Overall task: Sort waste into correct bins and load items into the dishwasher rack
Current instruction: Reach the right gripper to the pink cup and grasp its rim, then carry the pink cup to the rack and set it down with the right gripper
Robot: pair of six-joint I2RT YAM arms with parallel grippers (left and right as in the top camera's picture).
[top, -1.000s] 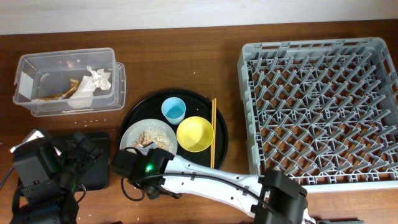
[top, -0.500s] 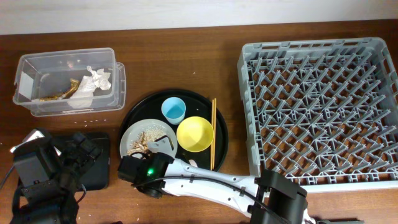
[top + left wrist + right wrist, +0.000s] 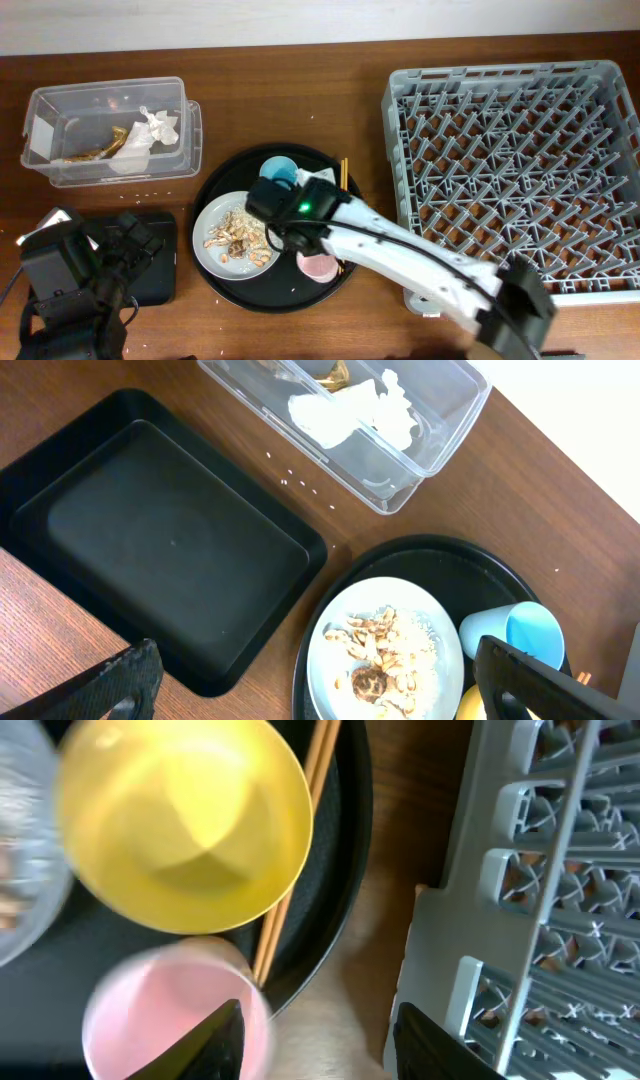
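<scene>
This is looking like a robotics lab bench laid out with kitchen ware. A brown wooden surface (image 3: 300, 100) is running back to a bare pale wall (image 3: 300, 20). The left arm (image 3: 70, 285) and right arm (image 3: 400, 250) are standing over it. A grey dishwasher rack (image 3: 520, 160) and a labelled clear tub (image 3: 105, 88) are sitting directly on the wood.

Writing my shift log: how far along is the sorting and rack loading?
Done: napkin and scrap lie in the clear tub. In hand: nothing; the right gripper hangs open near the pink cup. Left: crumbs on the plate, blue cup, yellow bowl, chopsticks; the rack holds nothing.
</scene>
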